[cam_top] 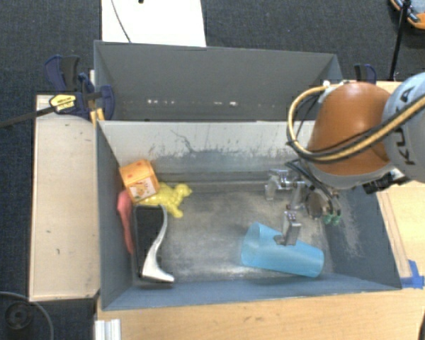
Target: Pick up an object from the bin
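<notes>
My gripper (289, 235) hangs low in the right half of the bin, under the arm's orange cover. Its tip comes down onto the upper edge of a light blue cup-like cylinder (280, 255) that lies on its side near the bin's front wall. The tip looks to be touching or just above the blue cylinder's top. Nothing is lifted off the floor.
Along the left wall lie an orange box (139, 180), a yellow soft toy (170, 195), a pink strip (123, 220), a flat black piece (147, 234) and a curved white handle (156, 259). Bare bin floor separates them from the blue cylinder.
</notes>
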